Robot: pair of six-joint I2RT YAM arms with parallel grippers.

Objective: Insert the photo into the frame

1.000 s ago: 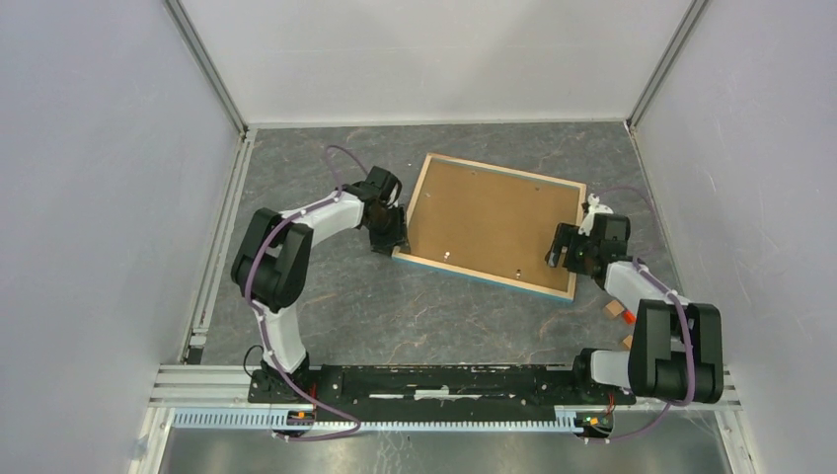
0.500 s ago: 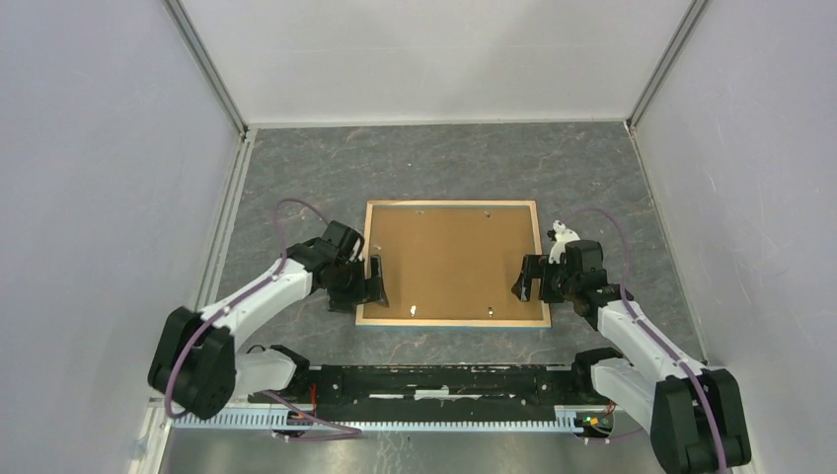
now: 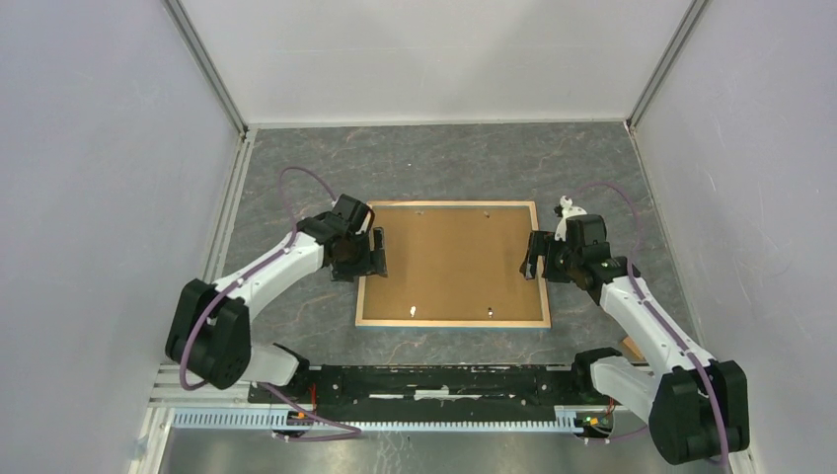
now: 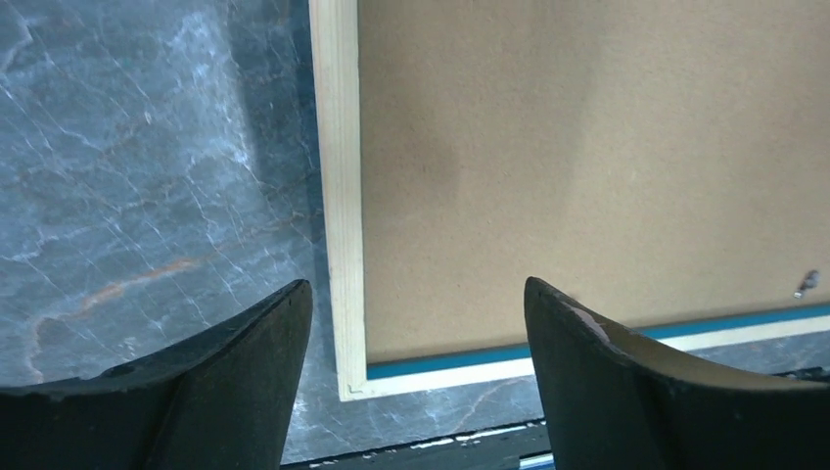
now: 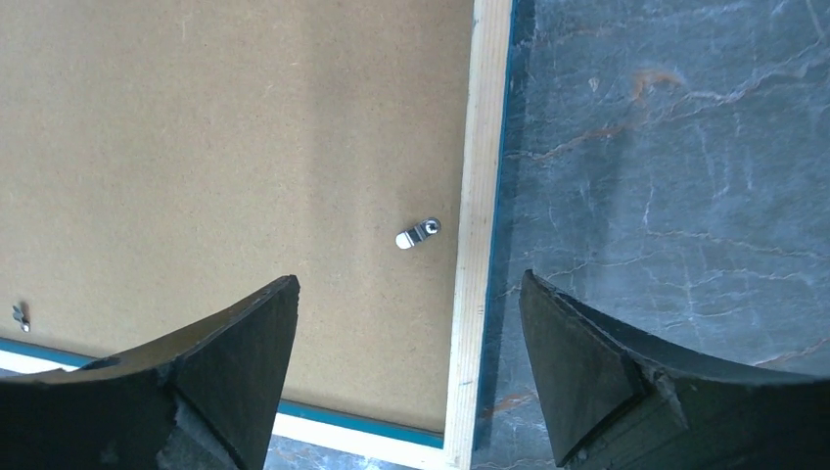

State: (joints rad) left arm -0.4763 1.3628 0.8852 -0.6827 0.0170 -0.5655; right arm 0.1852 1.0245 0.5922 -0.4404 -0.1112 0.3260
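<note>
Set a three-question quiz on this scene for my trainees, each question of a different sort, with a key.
1. True or false: the frame lies flat on the table with its brown backing board facing up.
2. Pick one. The left claw is: A) shut on a photo; B) open, with one finger on either side of the frame's left rim; C) out of sight in every view.
3. Fill in the gap: in the right wrist view, the small metal clip sits on the backing board close to the frame's ___ rim.

Key: 1 true; 2 B; 3 right.
</note>
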